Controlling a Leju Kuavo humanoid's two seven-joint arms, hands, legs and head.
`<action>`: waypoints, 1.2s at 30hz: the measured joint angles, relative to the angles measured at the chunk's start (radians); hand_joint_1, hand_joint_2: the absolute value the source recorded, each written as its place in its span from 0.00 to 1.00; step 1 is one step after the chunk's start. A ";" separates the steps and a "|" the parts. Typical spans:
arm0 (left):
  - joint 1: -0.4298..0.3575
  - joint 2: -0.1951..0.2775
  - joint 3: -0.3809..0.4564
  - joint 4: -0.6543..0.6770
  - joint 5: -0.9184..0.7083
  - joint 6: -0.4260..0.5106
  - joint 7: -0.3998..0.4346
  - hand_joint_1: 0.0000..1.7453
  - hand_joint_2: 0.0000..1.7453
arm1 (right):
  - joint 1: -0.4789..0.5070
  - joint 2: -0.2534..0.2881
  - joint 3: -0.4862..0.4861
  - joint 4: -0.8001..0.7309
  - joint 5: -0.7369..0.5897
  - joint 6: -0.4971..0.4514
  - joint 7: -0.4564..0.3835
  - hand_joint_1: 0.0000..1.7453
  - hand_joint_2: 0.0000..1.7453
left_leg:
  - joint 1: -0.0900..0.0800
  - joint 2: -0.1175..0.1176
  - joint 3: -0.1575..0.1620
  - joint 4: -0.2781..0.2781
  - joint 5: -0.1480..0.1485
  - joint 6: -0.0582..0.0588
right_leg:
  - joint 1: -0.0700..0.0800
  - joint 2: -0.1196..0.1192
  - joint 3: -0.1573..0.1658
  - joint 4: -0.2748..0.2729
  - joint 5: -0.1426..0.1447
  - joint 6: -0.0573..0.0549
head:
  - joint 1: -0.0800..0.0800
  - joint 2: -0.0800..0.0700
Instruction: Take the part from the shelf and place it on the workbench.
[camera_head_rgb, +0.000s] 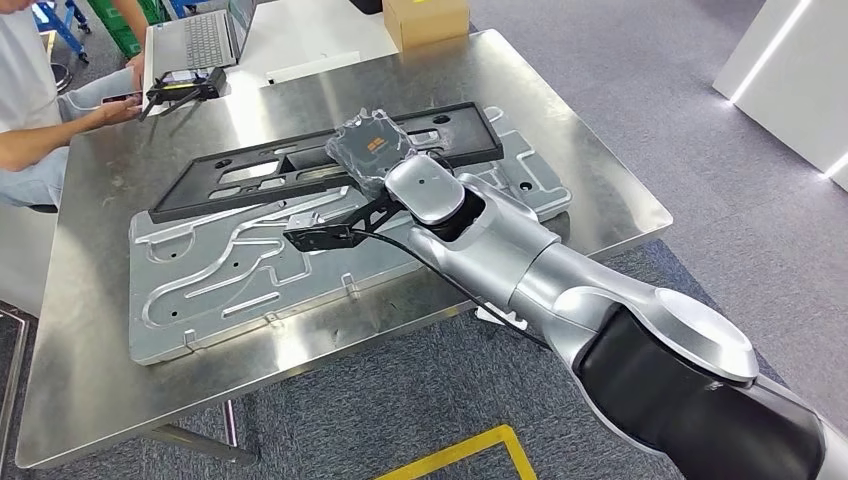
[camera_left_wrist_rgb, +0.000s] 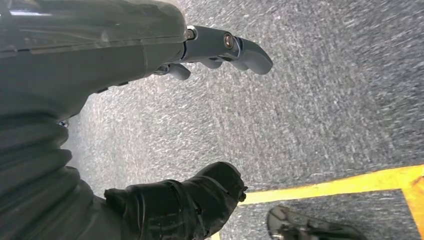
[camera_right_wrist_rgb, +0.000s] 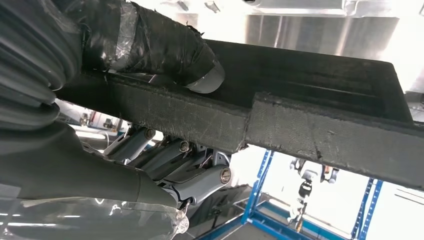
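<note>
Looked like a workshop or robotics test lab rather than a home. Showed a stainless-steel workbench (camera_head_rgb: 560, 120) on grey industrial carpet (camera_head_rgb: 640, 60), marked off with yellow floor tape (camera_left_wrist_rgb: 330, 187). Carried a machined aluminium plate (camera_head_rgb: 230, 290) with routed channels, with a long black frame part (camera_head_rgb: 300, 165) held above it by the right hand. Had a laptop (camera_head_rgb: 205, 35) and a cardboard box (camera_head_rgb: 425, 20) on a white desk behind, with a seated person (camera_head_rgb: 30, 90) beside it. Showed blue metal racking (camera_right_wrist_rgb: 260, 200) in the right wrist view.
</note>
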 joint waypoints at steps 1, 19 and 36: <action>0.000 0.000 0.000 0.000 0.000 0.000 0.000 0.00 1.00 | 0.000 0.000 0.000 0.001 0.000 0.000 0.000 1.00 1.00 | 0.000 0.000 0.028 -0.074 0.042 0.003 | 0.000 0.000 0.006 0.000 -0.005 0.002 | 0.000 0.000; -0.002 0.000 0.000 0.000 -0.005 0.008 0.002 0.00 1.00 | 0.017 0.006 0.000 0.015 -0.005 -0.012 -0.011 1.00 1.00 | -0.007 -0.004 0.137 -0.217 0.042 0.039 | 0.006 -0.008 -0.043 0.019 0.029 0.030 | 0.007 0.000; -0.005 0.020 0.000 0.000 0.001 0.176 0.198 0.00 1.00 | 0.043 0.020 0.000 0.016 -0.013 -0.013 -0.008 1.00 1.00 | -0.013 -0.002 0.096 -0.223 0.087 0.024 | 0.004 0.000 0.018 -0.009 -0.014 0.021 | -0.001 0.000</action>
